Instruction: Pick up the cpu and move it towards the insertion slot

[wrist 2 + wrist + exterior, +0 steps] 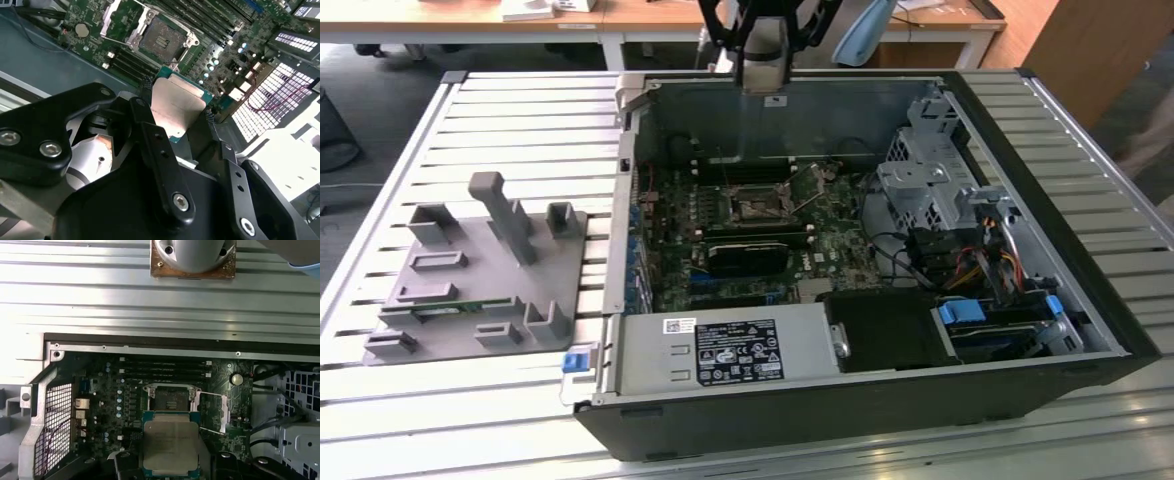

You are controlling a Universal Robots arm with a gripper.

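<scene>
A: Biggest thing? Open computer case (881, 400) on the slatted table (494, 110), motherboard (720, 215) inside.
B: Gripper?
A: Gripper (181, 117) hangs above the case's far wall, fingers (150, 135) clamped on the cpu (177, 107).
B: Cpu position?
A: Lifted, silver top showing, still well above the insertion slot (170, 399), not touching it. Slot frame's open, centre dark.

An open computer case (854, 250) lies on the desk (1067, 120), with a parts tray (474, 280) on the exterior view's left. Inside the case sits the insertion slot (757, 208). The cpu (170, 447) hangs between the fingers (155, 145), above the slot.
</scene>
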